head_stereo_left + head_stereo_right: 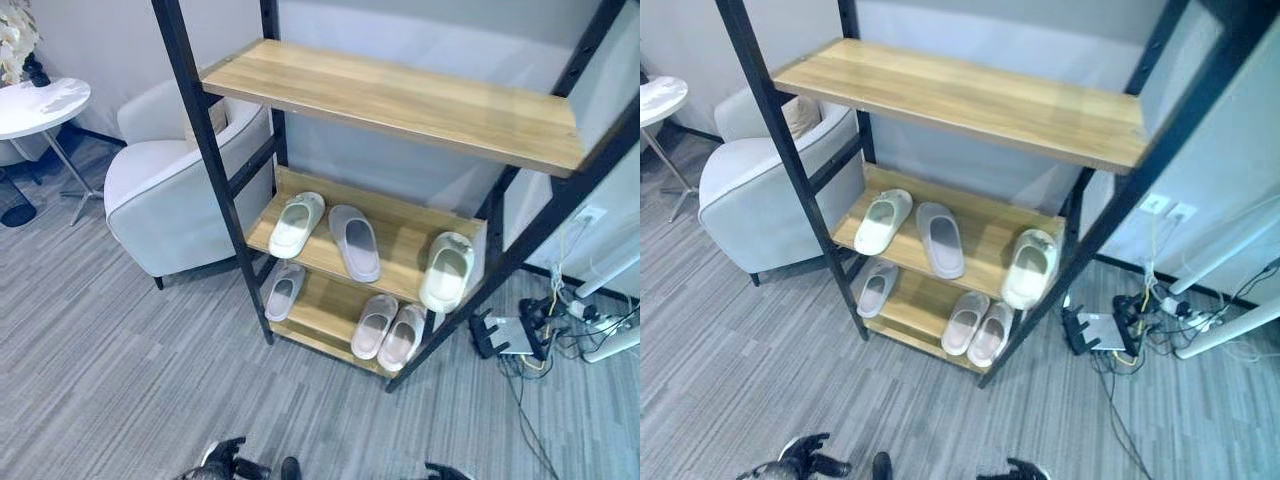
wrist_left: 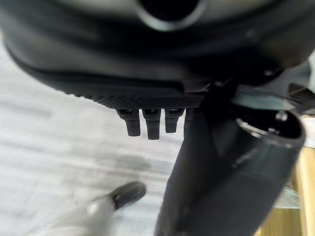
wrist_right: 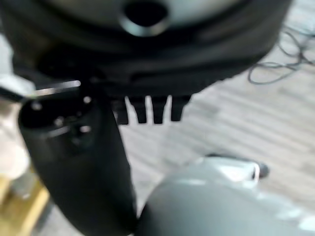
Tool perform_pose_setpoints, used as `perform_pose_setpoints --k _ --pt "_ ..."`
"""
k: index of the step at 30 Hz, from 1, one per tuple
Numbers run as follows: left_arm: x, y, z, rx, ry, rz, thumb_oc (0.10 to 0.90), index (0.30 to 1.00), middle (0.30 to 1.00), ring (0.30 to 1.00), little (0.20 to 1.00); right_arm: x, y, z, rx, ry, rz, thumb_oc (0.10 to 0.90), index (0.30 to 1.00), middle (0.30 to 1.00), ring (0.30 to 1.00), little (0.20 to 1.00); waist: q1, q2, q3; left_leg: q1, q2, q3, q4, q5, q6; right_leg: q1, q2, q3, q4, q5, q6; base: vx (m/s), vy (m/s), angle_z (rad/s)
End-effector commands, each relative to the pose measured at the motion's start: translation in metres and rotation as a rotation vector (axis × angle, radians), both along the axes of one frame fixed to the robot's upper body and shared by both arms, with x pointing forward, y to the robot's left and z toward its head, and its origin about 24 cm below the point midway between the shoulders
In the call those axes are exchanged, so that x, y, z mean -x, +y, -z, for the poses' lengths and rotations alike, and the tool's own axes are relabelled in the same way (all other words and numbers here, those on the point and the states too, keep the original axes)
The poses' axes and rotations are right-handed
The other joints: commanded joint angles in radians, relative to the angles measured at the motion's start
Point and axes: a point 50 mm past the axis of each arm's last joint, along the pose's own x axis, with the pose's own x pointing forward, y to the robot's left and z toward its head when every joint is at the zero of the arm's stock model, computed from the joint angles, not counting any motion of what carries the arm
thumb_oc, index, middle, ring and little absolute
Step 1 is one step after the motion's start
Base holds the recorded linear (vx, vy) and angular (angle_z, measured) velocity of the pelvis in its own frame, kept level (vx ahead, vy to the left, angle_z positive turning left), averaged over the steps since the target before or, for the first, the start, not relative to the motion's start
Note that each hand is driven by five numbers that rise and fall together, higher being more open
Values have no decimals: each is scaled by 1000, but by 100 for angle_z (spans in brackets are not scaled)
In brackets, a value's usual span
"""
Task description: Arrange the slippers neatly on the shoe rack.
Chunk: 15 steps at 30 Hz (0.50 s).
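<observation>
The tall black-framed shoe rack with pale wooden shelves (image 1: 400,100) stands well ahead of the robot on the grey striped carpet floor (image 1: 110,380), a white upholstered armchair (image 1: 165,200) just beside its left post. On the middle shelf lie three pale slippers: a cream one (image 1: 296,224) and a grey one (image 1: 355,242) side by side, splaying apart towards the front edge, and a third cream slipper (image 1: 447,270) well off to the right, its end hanging over the lip. The bottom shelf holds a lone slipper (image 1: 284,291) at the left and a tidy pair (image 1: 388,328) at the right. Every slipper's long axis runs front to back.

The overhanging slipper sits on the right side (so the right arm looks the nearer one, I'd judge). Both hands hang low, far short of the rack: the left hand (image 2: 147,123) and right hand (image 3: 147,110) each show straight, relaxed fingers holding nothing, as far as these close views let me tell.
</observation>
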Motion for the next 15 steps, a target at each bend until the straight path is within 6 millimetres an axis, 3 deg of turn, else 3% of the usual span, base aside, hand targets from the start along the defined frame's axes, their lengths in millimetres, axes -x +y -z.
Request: perform_pose_setpoints --k 1,5,8,14,15 --pt "8 19 -2 -43 -11 -27 800 900 900 900 900 -3 -2 -1 29 4 -70 800 900 900 900 900 4 -33 -14 -4 19 38 133 -142 -108 -13 23 7 -227 187 11 110 42 20" --pt "11 18 -1 -34 -4 -31 800 900 900 900 900 -14 -4 -6 53 -35 -116 800 900 900 900 900 0 -39 -19 33 -2 36 138 -162 -110 8 37 -19 -304 191 8 129 18 20" --pt "15 14 1 -27 9 -8 800 900 900 900 900 -18 -7 -8 73 -53 -136 800 900 900 900 900 1 -41 -28 50 -7 33 136 -167 -109 37 43 6 -328 194 5 73 -30 3" --pt "36 2 9 -5 89 28 800 900 900 900 900 -32 -2 -13 71 -112 -182 800 900 900 900 900 14 -41 -70 93 -6 34 78 -158 -118 115 49 23 -423 207 -8 37 -68 -2" --pt "41 -1 11 -6 112 56 800 900 900 900 900 -44 5 -17 64 -155 -227 800 900 900 900 900 18 -40 -76 102 -3 38 60 -152 -120 126 52 28 -441 207 -11 2 -49 -7"
